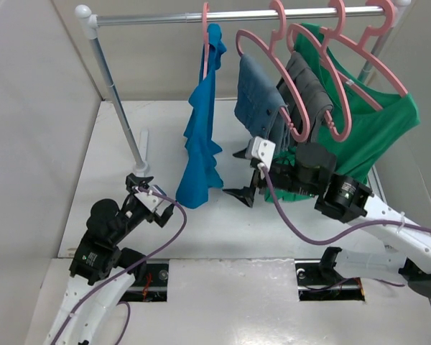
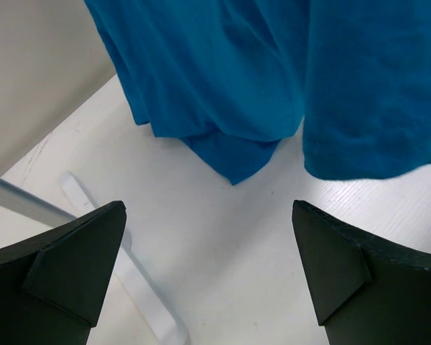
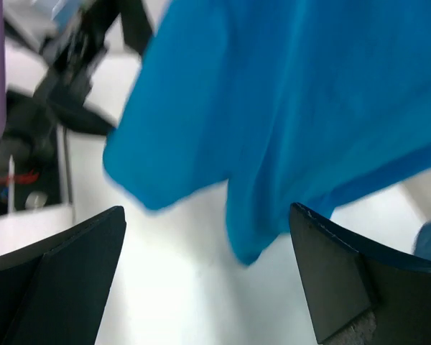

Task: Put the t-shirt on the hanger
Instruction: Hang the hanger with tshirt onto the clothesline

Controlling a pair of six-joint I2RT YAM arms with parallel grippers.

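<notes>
The royal-blue t-shirt (image 1: 202,136) hangs on the pink hanger (image 1: 205,44), which hooks over the rail; the shirt's hem hangs well above the table. My left gripper (image 1: 145,190) is open and empty, low at the shirt's lower left; in the left wrist view (image 2: 208,215) the t-shirt (image 2: 273,72) hangs just ahead of the spread fingers. My right gripper (image 1: 242,174) is open and empty just right of the shirt's hem. In the right wrist view (image 3: 207,212) the t-shirt (image 3: 287,93) hangs in front, slightly blurred.
A metal rail (image 1: 158,18) stands on a pole (image 1: 115,93) with a white foot (image 1: 142,144). Right of the blue shirt hang a denim garment (image 1: 258,97), a grey garment (image 1: 309,90) and a green shirt (image 1: 377,126) on pink hangers. White walls enclose the table.
</notes>
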